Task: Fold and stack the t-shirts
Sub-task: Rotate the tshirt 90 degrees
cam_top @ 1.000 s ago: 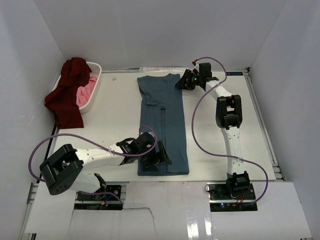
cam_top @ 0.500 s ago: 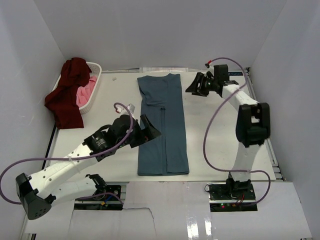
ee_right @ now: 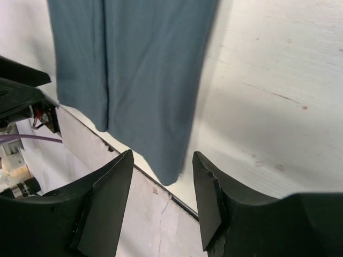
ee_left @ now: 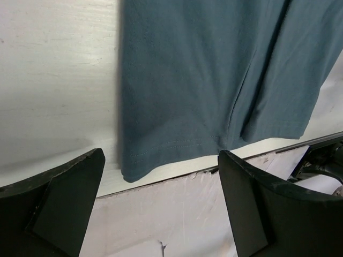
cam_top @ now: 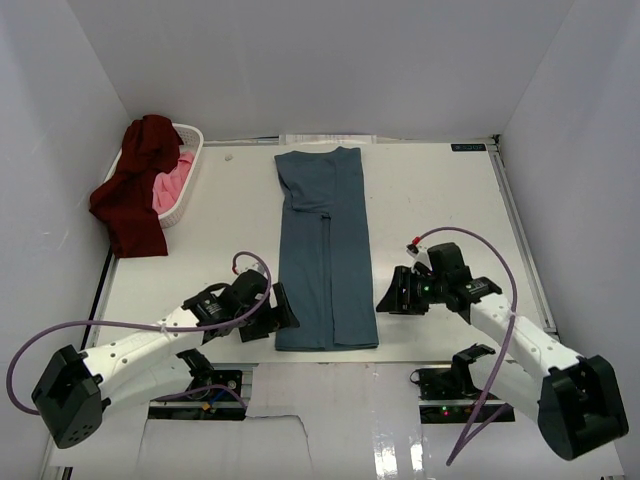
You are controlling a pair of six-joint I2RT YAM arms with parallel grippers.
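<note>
While flanking the teal t-shirt (cam_top: 326, 250), left pincer (cam_top: 284, 312) spread wide, right pincer (cam_top: 386, 298) half-spread, both empty

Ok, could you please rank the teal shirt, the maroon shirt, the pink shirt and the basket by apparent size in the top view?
1. Teal shirt.
2. Maroon shirt.
3. Basket, partly hidden under the maroon shirt, so this placing is unsure.
4. Pink shirt, only a patch showing.

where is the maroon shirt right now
In the top view, the maroon shirt drapes over the white basket at the table's far left, beside the pink shirt.
</note>
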